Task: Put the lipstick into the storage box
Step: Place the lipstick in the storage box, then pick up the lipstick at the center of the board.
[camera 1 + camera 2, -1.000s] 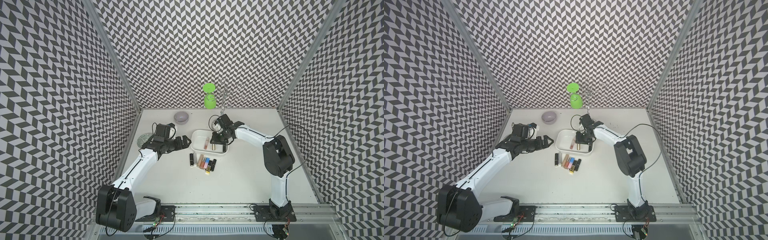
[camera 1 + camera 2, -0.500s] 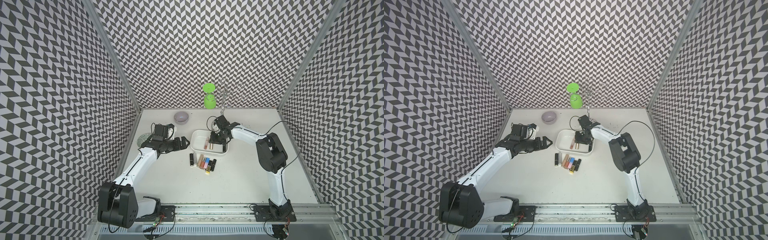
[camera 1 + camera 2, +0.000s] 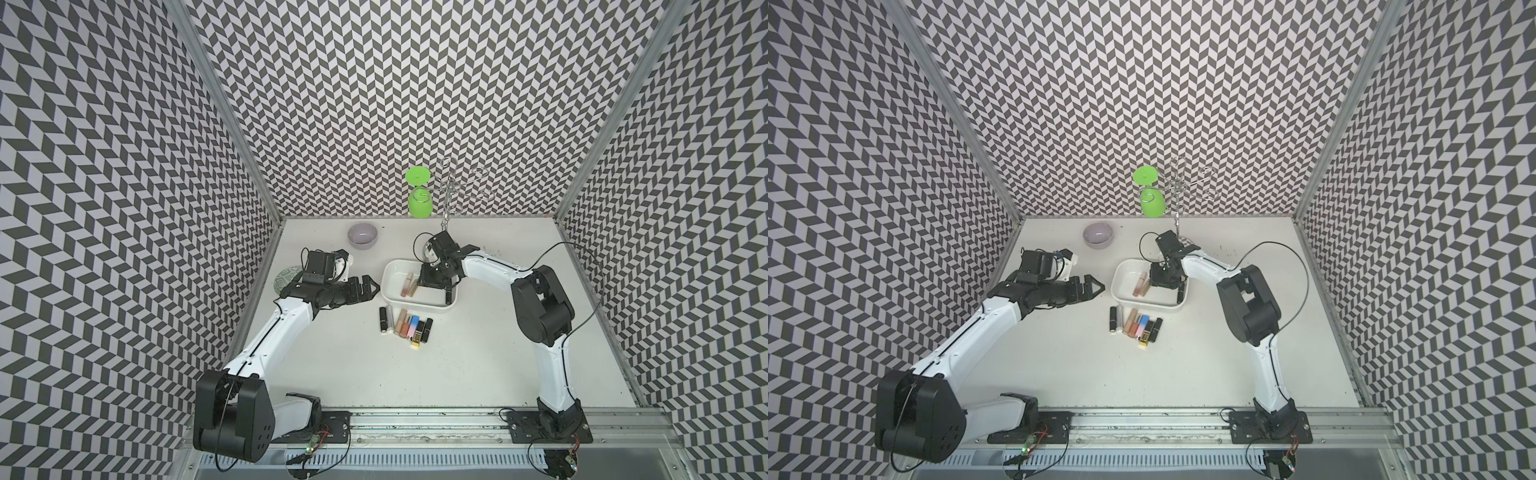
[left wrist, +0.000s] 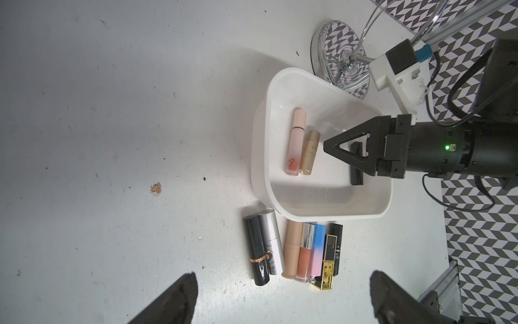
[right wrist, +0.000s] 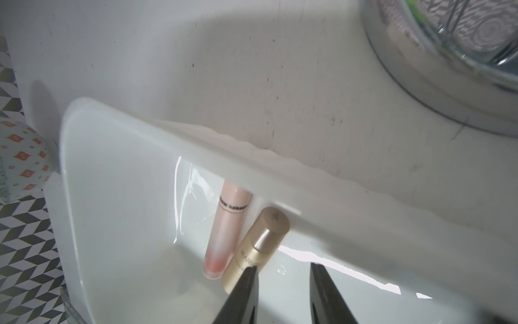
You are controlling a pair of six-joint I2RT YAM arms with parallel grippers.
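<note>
Worktop (image 3: pixel 457 365), front to back.

Nearest is a loose row of lipsticks (image 3: pixel 405 326) lying side by side, just in front of the storage box (image 4: pixel 259 157).

Three items lie flat on the box floor:
- The black lipstick (image 4: pixel 356 174) lies on the right arm's side, close to the near wall. In the left wrist view a finger of the right end effector (image 5: pixel 283 266) partly hides it.
- The pink tube (image 4: pixel 295 141) and gold tube (image 4: pixel 309 153) lie touching, side by side, toward the box's other half.

The right end effector is down inside the box. Its fingers are slightly apart, with only white box floor showing between them in the right wrist view, so it grips nothing.

The left end effector (image 3: pixel 371 284) hangs over bare worktop just left of the box, fingers spread wide, empty.

Further back are the green-patterned plate (image 3: pixel 286 279), partly hidden by the left arm, and the grey bowl (image 3: pixel 363 235). The metal rack (image 3: pixel 448 195) stands just behind the box, with a green cup (image 3: pixel 419 203) at its arms, near the back wall.
</note>
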